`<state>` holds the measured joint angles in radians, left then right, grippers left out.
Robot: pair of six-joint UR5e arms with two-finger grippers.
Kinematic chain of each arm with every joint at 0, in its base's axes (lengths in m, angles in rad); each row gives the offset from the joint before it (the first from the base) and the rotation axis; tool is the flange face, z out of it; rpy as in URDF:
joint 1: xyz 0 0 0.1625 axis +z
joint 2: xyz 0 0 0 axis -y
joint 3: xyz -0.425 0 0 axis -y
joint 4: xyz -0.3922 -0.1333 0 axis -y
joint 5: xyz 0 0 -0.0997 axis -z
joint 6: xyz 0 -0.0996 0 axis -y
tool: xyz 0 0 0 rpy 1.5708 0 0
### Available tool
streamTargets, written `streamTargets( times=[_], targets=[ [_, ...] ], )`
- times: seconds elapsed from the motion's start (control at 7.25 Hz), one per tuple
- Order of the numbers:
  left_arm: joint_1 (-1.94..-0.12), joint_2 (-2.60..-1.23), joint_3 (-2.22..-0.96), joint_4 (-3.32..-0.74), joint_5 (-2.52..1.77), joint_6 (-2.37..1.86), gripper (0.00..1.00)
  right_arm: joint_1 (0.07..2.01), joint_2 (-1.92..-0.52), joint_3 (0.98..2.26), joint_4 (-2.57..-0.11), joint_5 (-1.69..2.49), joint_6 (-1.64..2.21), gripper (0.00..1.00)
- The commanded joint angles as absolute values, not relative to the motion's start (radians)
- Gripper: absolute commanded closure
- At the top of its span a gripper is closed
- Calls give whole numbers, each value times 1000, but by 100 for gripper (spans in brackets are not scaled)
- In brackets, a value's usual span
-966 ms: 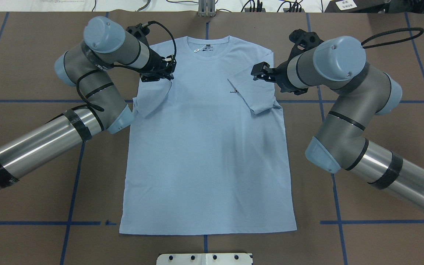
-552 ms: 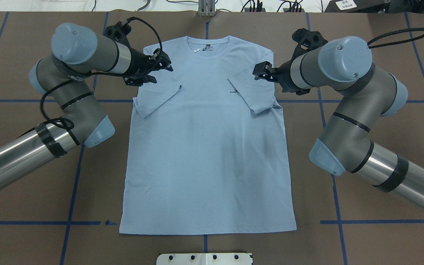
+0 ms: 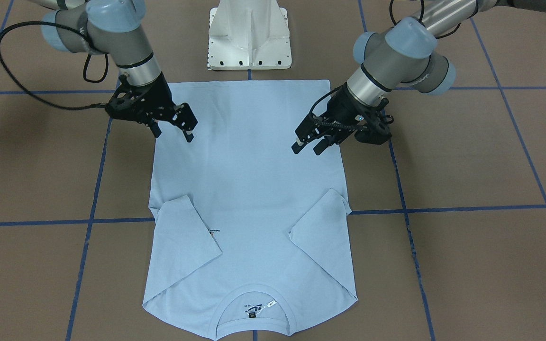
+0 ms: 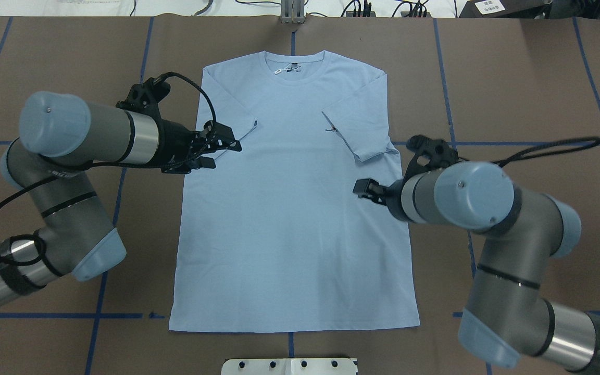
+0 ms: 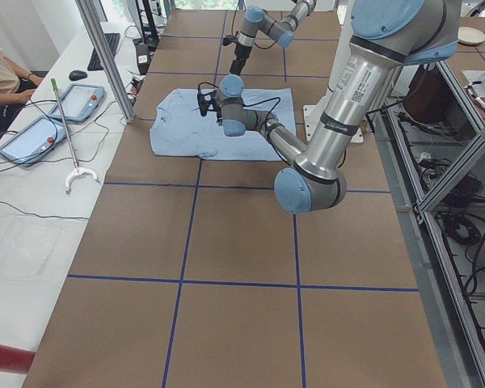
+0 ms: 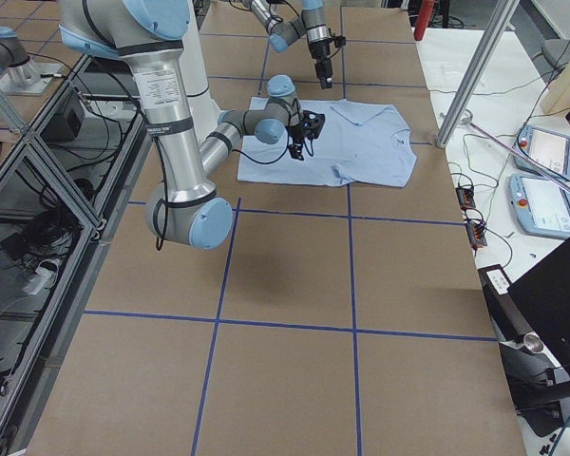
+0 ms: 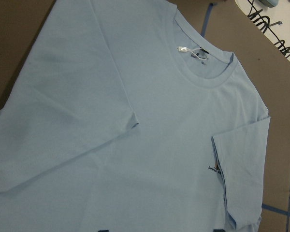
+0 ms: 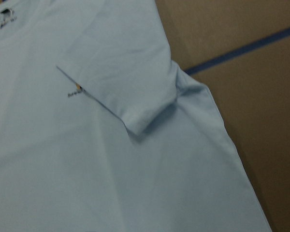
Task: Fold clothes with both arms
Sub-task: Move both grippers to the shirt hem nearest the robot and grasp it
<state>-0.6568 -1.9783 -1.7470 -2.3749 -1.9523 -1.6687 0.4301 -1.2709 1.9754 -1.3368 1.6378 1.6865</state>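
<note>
The light blue T-shirt (image 4: pixel 289 224) lies flat on the brown table, collar (image 4: pixel 295 65) at the far end. Both sleeves are folded inward onto the chest, and the right one (image 4: pixel 358 130) partly covers the small print (image 4: pixel 330 130). My left gripper (image 4: pixel 227 148) hovers open and empty over the shirt's left edge, just below the folded left sleeve (image 4: pixel 227 112). My right gripper (image 4: pixel 362 188) hovers open and empty over the right edge at mid-body. In the front-facing view the left gripper (image 3: pixel 307 148) and right gripper (image 3: pixel 173 134) both show spread fingers above the cloth (image 3: pixel 249 189).
The white pedestal base (image 3: pixel 249 38) stands at the near end by the hem. Blue tape lines (image 4: pixel 102 271) cross the brown table cover. An operators' bench with tablets (image 5: pixel 73 101) and a metal post (image 5: pixel 105 56) lies beyond the collar end.
Both grippers have drawn back from the folded sleeves at the shoulders toward the robot, along the shirt's sides to mid-body. The left sleeve now lies flat, released.
</note>
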Motion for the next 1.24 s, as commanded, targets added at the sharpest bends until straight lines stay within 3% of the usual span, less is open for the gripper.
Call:
streamTargets(
  times=[0.0,0.55,1.1],
  targets=[
    [-617,-1908,-1847,-2353,-1988,-1670,23,231,-1342,2054,-1388,1501,1903,0],
    [-611,-1899,-1862,-2344,-1983,-1677,22,91,-1474,2120,-1419,1427,2055,6],
    [-609,-1887,-1893,-2342,-1985,-1712,21,26,-1488,2117,-1496,1419,2117,26]
  ],
)
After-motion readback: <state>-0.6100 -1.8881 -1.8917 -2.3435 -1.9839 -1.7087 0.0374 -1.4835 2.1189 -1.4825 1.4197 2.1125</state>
